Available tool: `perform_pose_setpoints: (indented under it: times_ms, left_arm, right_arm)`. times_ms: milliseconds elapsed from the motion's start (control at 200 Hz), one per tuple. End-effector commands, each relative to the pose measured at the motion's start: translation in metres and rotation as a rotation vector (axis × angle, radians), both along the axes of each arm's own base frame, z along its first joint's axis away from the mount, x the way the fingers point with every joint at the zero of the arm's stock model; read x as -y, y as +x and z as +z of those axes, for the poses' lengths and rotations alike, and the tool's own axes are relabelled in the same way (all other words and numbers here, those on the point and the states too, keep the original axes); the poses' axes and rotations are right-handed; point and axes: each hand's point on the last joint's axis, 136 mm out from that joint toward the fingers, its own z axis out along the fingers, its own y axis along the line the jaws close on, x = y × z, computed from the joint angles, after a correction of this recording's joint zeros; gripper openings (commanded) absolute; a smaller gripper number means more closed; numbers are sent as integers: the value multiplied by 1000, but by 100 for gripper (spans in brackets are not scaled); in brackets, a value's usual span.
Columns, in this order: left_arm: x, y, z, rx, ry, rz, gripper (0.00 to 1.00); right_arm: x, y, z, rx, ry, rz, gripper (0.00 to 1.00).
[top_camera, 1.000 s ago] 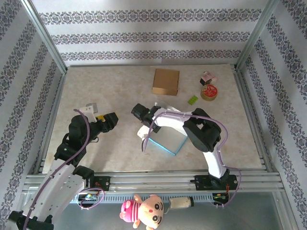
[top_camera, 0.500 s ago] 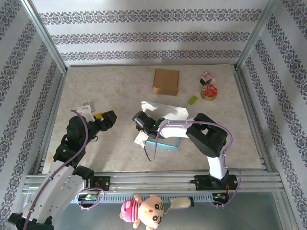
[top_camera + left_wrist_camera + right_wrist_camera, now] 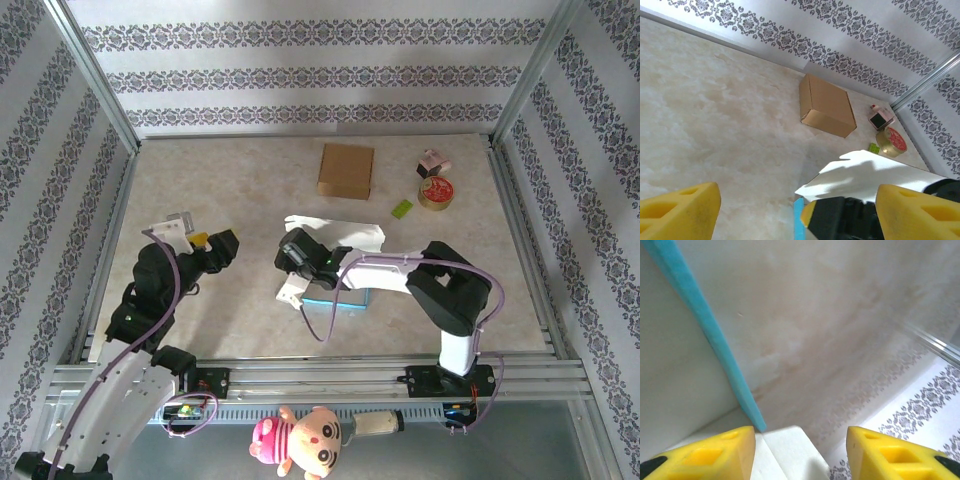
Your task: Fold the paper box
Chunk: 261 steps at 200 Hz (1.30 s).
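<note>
Paper box (image 3: 350, 232): white card, blue-edged, partly folded, one flap raised; sits mid-desk (image 3: 230, 180). Right claw (image 3: 800, 445): at box's left edge, fingers apart, gripping nothing. Left claw (image 3: 800, 212): spread wide, empty, left of box.

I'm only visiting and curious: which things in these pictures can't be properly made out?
Paper box, top view: the right arm covers its middle, so how far it is folded is hidden.
Paper box, right wrist view: too close, cut off by the picture's edges.
Small green piece, top view: too small to identify.
</note>
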Motion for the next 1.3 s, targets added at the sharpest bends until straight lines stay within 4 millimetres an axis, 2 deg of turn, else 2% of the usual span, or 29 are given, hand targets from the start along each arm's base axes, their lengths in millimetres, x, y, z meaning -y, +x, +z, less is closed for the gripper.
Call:
perform_pose_setpoints:
  times_ms: [0,80,145,225,250,290,335,400,455,510,585,645,769,889,1039,1124,1224,1299]
  left_arm:
    - [0,3,5,15,110,-40,80]
    - [13,9,1,7,199,-139,79]
    - [30,14,-4,-16,248,-253,79]
    - [53,22,-7,-41,275,-395,79]
    - [59,25,-7,-38,281,-430,78]
    - [68,28,-5,-21,291,-484,78]
    - [78,32,-3,7,305,-537,78]
    - [89,38,-2,42,334,-603,78]
    - [102,38,-2,76,368,-701,79]
    - [120,29,2,131,384,-839,82]
    - [132,26,3,164,395,-924,84]
    - [135,28,0,165,411,-955,86]
    - [133,38,-10,139,475,-963,100]
    - [130,49,-16,117,515,-937,99]
    - [127,59,-22,46,515,-904,99]
    - [128,62,-25,15,504,-901,99]
    - [128,65,-32,-3,501,-901,100]
    - [127,69,-38,-18,514,-892,99]
  right_arm:
    - [-7,-9,43,-85,202,-128,52]
    - [-11,-14,100,-237,492,-326,55]
    - [7,-14,144,-390,734,-531,58]
    - [50,-16,175,-581,977,-773,63]
    - [68,-12,182,-642,1068,-862,67]
    - [98,-6,185,-731,1209,-1028,76]
    - [135,-4,191,-831,1323,-1174,81]
    - [175,-8,189,-1044,1437,-1320,85]
    - [195,-16,185,-1201,1483,-1364,87]
    - [203,-27,178,-1307,1464,-1358,88]
    - [209,-34,162,-1318,1423,-1379,92]
    - [211,-36,146,-1312,1381,-1412,98]
    - [213,-31,119,-1294,1312,-1474,98]
    - [212,-22,96,-1289,1204,-1531,97]
    - [203,-12,80,-1324,1138,-1559,96]
    - [192,-4,75,-1346,1129,-1523,88]
    - [193,7,65,-1280,1108,-1566,78]
    - [195,12,62,-1234,1099,-1577,67]
